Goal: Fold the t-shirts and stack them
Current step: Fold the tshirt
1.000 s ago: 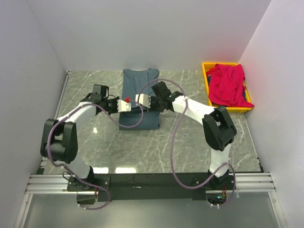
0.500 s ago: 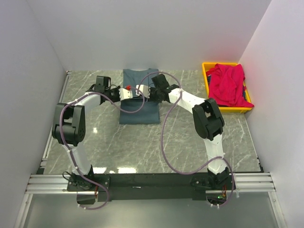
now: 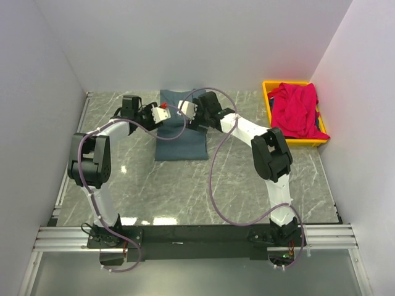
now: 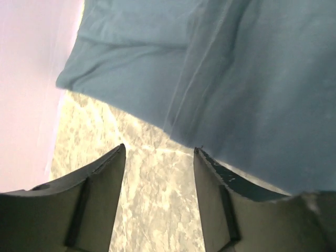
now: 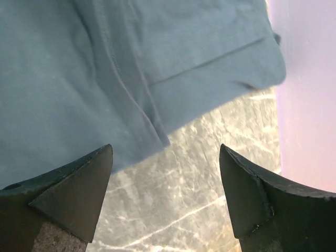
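1. A slate blue-grey t-shirt (image 3: 181, 134) lies on the marble table (image 3: 185, 191), folded into a narrow, roughly oblong shape. It runs from the back wall (image 3: 185, 43) toward the table's middle.
2. The left hand (image 3: 163, 111) is over the shirt's far left edge, near the wall. In its wrist view the two fingers (image 4: 100, 199) stand apart. Bare marble shows between them and nothing is gripped.
3. In that same view the shirt's hem crosses just beyond the fingertips. A folded layer lies on top and a rounded corner of cloth reaches toward the wall.
4. The right hand (image 3: 186, 110) is over the shirt's far right edge, facing the left hand across the cloth, the two close together.
5. Its fingers (image 5: 73, 199) are spread wide and hold nothing, with marble between them. A stitched hem and a sleeve-like flap lie just past the tips.
6. Whether either hand touches the cloth cannot be told from these views.
7. A crimson red t-shirt (image 3: 296, 111) is heaped, unfolded, in a yellow bin (image 3: 266, 92) at the table's far right corner. It spills over the bin's rim, well apart from the grey shirt.
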Motion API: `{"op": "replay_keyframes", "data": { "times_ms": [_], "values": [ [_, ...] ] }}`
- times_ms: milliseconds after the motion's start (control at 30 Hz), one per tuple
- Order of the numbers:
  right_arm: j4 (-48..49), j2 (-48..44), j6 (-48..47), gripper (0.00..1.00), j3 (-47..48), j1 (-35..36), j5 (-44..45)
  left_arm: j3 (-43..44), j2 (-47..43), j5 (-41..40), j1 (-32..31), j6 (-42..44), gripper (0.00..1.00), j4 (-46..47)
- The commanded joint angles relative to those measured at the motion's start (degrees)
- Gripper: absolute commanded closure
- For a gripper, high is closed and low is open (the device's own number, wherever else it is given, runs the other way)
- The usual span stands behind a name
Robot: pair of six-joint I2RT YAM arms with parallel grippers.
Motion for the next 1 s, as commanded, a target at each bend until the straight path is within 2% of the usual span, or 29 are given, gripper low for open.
{"op": "replay_keyframes", "data": {
  "times_ms": [0, 67, 167, 300, 400, 600, 967],
  "values": [
    [1.5, -5.1, 2.9, 0.12, 0.8, -1.5, 1.3, -0.2, -3.5, -0.6, 0.8, -3.1, 0.39, 2.5],
    [-0.6, -8.0, 3.9, 0.13, 0.5, -1.9, -0.6, -3.5, -7.3, -0.1, 1.6, -5.3, 0.4, 3.7],
    [-6.9, -13.0, 5.4, 0.18, -2.6, -2.0, -4.7, -6.8, -12.6, 4.5, 2.8, -5.4, 0.43, -3.2],
    [-16.5, -17.3, 5.8, 0.31, -8.4, -0.4, -12.4, -15.9, -19.2, 10.1, 3.1, -3.2, 0.45, -9.4],
    [-15.4, -18.8, 5.1, 0.37, -14.5, 1.6, -13.5, -22.7, -22.9, 11.0, 2.5, -1.1, 0.45, -8.5],
    [-10.0, -18.1, 2.2, 0.38, -22.6, 6.2, -10.7, -28.2, -24.2, 11.2, 1.8, 5.2, 0.43, -7.9],
    [-7.8, -13.1, -0.3, 0.41, -23.8, 7.8, -6.1, -29.0, -18.4, 7.9, -1.9, 11.6, 0.44, -4.5]
  ]
}}
